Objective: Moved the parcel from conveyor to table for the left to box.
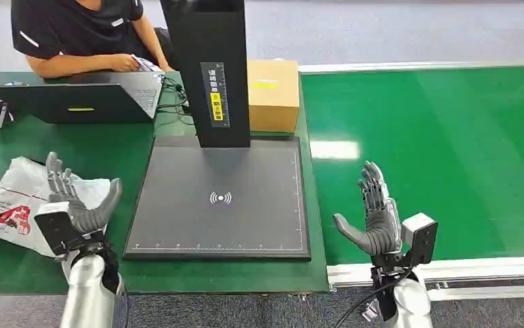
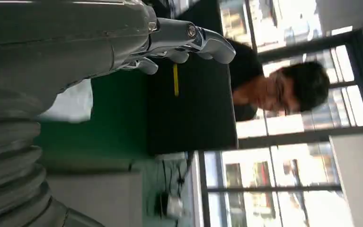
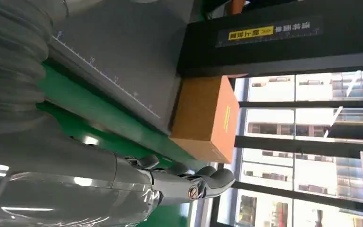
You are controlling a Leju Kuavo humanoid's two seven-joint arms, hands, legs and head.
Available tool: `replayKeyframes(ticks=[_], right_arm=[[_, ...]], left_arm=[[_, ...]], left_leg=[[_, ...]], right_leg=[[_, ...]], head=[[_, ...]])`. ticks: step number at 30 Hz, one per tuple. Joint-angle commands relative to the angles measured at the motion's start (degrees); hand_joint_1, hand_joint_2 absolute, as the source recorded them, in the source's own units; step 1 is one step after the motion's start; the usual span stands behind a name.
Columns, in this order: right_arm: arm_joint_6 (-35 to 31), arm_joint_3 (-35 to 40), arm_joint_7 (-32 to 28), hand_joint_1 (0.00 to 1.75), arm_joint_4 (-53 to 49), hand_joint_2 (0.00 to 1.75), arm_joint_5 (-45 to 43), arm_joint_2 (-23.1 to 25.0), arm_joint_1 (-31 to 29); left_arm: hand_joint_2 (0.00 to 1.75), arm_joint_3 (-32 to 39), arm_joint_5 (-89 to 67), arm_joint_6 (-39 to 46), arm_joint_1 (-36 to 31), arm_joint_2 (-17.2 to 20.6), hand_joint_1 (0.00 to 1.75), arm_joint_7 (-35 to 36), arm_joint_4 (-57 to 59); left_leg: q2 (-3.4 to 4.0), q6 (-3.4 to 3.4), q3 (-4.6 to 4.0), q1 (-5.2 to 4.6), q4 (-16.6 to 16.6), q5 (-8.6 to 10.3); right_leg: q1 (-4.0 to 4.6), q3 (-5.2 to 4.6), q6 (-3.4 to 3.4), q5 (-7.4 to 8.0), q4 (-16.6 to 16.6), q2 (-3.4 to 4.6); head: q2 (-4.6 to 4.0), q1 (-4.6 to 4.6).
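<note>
A white plastic parcel (image 1: 14,195) with red print lies on the green table (image 1: 163,273) at the far left; a pale patch of it (image 2: 73,101) shows in the left wrist view. My left hand (image 1: 74,203) is raised just in front of the parcel's right end, fingers spread, holding nothing; its fingers (image 2: 184,45) are bare in the wrist view. My right hand (image 1: 376,213) stands upright and open over the near edge of the green conveyor belt (image 1: 443,157), with its fingers (image 3: 189,184) bare too.
A black scanner pad (image 1: 219,199) with a tall black column (image 1: 211,68) fills the middle of the table. A cardboard box (image 1: 272,92) (image 3: 205,118) stands behind the pad. At the back left a person (image 1: 74,31) sits at a laptop (image 1: 74,101).
</note>
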Motion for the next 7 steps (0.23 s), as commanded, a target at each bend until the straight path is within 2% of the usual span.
replayKeyframes(ticks=[1, 6, 7], right_arm=[[0.16, 1.8, -0.06, 0.0, 1.63, 1.75, 0.17, -0.76, -1.54], [0.1, 1.85, -0.08, 0.0, 1.63, 1.75, 0.14, -0.84, -1.45], [0.33, 2.21, -0.08, 0.0, 1.44, 1.75, 0.38, -0.88, -1.65]], left_arm=[[1.75, -4.42, 0.79, -0.58, -0.01, -0.89, 0.0, 0.05, 1.47], [1.75, -4.54, 1.55, -1.26, 0.17, -0.69, 0.0, 0.4, 1.12], [1.75, -5.87, 2.59, -4.23, 0.35, -0.55, 0.0, 1.19, 1.05]], left_leg=[[-0.02, -0.02, 0.04, 0.01, -0.03, 0.0], [-0.03, -0.05, 0.15, 0.04, -0.08, -0.01], [-0.04, -0.05, 0.16, 0.04, -0.08, -0.02]], right_leg=[[0.01, 0.04, -0.03, 0.0, -0.02, 0.02], [0.04, 0.14, -0.07, -0.01, -0.07, 0.05], [0.05, 0.15, -0.07, -0.02, -0.08, 0.04]], head=[[0.0, 0.0], [0.0, 0.0], [0.0, 0.0]])
